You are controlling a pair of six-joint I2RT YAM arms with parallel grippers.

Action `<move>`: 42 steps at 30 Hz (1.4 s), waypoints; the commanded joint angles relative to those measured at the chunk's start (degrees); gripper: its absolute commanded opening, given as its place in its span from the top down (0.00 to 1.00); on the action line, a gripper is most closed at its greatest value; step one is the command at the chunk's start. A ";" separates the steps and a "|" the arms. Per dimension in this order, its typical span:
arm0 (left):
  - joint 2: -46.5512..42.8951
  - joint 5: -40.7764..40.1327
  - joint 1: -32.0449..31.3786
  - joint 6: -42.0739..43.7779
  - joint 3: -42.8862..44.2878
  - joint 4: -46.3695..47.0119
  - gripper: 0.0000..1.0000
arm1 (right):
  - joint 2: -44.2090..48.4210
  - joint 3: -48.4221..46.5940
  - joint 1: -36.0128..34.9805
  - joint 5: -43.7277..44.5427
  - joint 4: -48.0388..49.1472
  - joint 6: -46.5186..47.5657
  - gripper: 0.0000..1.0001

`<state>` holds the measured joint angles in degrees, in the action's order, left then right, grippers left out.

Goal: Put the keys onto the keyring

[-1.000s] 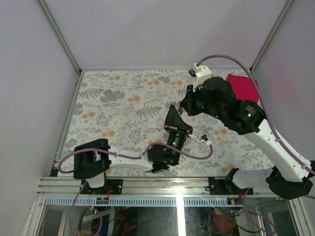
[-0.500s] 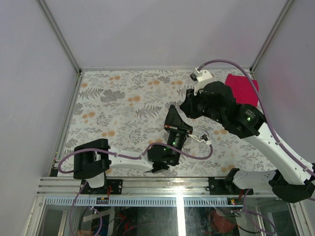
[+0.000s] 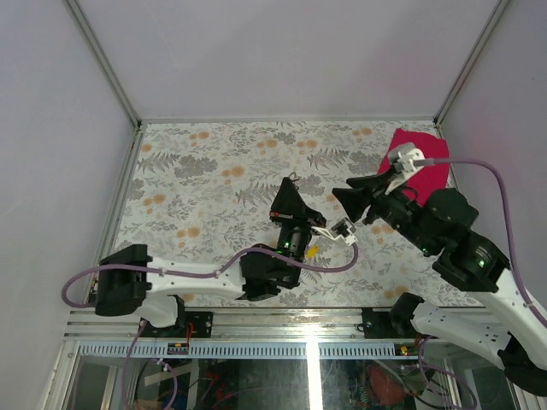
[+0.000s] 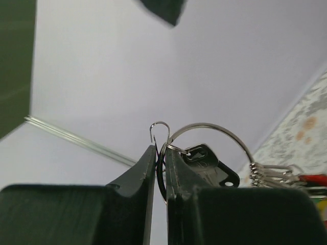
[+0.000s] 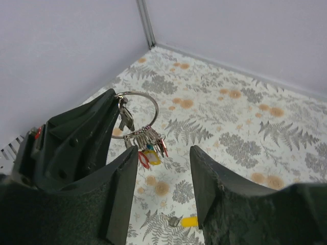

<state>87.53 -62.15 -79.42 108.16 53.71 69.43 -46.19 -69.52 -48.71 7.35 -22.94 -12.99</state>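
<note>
In the left wrist view my left gripper (image 4: pixel 160 148) is shut on the rim of the keyring (image 4: pixel 214 127), a large silver wire loop held up off the table. A black-headed key (image 4: pixel 202 158) and a bunch of keys (image 4: pixel 271 173) hang from it. The right wrist view shows the same keyring (image 5: pixel 153 109) with its red, yellow and blue-tagged keys (image 5: pixel 148 145) dangling beside the left gripper's fingers (image 5: pixel 76 138). My right gripper (image 5: pixel 163 150) is open with nothing in it, a short way right of the ring. One yellow-headed key (image 5: pixel 188 221) lies loose on the table.
From above, the left gripper (image 3: pixel 289 190) points upward mid-table, the right gripper (image 3: pixel 344 195) faces it from the right, and the loose yellow key (image 3: pixel 312 251) lies below them. A red cloth (image 3: pixel 419 158) lies at the back right corner. Walls enclose the floral table (image 3: pixel 197 179).
My right gripper has opened and drawn back to the right, away from the left gripper. The left gripper has shifted slightly left, still shut on the ring.
</note>
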 commanded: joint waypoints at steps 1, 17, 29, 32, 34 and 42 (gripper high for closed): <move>-7.15 -1.07 -2.42 -20.73 4.06 -18.43 1.00 | 5.19 5.78 0.02 -1.75 14.16 6.94 0.47; -27.56 24.19 -4.96 -75.12 14.93 -62.90 1.00 | 13.98 19.20 0.07 -12.10 30.64 15.14 0.41; -32.21 38.90 -4.60 -84.06 16.39 -66.62 1.00 | 10.07 19.40 0.05 -24.45 37.88 11.79 0.41; -33.47 39.52 -4.61 -85.09 15.94 -66.62 1.00 | 9.65 19.63 0.02 -25.20 38.24 11.40 0.41; -34.49 40.07 -4.59 -85.66 15.51 -66.46 1.00 | 9.59 19.73 0.02 -25.86 38.57 10.95 0.42; -37.03 41.41 -4.61 -86.93 14.31 -65.71 1.00 | 9.42 19.21 0.03 -28.64 39.61 9.14 0.43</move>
<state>51.88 -22.55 -84.23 23.11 67.77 -0.01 -36.77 -49.58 -48.71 -18.72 11.70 -2.31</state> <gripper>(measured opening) 0.099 0.576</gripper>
